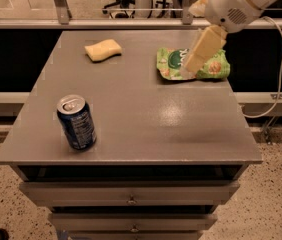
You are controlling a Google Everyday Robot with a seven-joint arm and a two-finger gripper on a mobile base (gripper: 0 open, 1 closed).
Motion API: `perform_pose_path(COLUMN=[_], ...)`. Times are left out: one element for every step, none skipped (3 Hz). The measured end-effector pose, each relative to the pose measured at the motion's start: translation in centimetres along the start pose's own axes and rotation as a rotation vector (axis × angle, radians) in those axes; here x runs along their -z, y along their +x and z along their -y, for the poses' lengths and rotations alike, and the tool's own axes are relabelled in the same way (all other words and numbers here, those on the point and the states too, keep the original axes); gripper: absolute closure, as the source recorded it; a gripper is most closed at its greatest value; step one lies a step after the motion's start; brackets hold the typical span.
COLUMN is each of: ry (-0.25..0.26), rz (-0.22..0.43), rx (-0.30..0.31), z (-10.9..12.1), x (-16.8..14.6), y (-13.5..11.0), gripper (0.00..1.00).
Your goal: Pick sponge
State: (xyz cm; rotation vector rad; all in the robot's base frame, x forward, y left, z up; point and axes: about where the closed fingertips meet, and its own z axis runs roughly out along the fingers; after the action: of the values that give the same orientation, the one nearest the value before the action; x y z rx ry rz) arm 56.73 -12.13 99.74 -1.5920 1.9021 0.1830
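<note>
The sponge (102,50) is a small pale yellow block with wavy edges, lying at the far left part of the grey table (146,114). My gripper (196,59) hangs from the white arm at the upper right, over the green snack bag (213,66), well to the right of the sponge. Its pale yellow flat fingers (204,48) point down and to the left. It holds nothing.
A blue soda can (77,122) stands upright near the table's front left. The green snack bag lies at the far right. Drawers sit below the table top. A railing and a dark gap run behind the table. A cable hangs at the right.
</note>
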Motion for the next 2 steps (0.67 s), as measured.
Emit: perform_pose_path(ry=[-0.044,-0.044], rz=[0.140,0.140], rx=[-0.002,-0.002], z=[3.20,3.20], x=[-5.11,-5.12], y=[-5.43,-5.44], gripper=[0.00,0.00])
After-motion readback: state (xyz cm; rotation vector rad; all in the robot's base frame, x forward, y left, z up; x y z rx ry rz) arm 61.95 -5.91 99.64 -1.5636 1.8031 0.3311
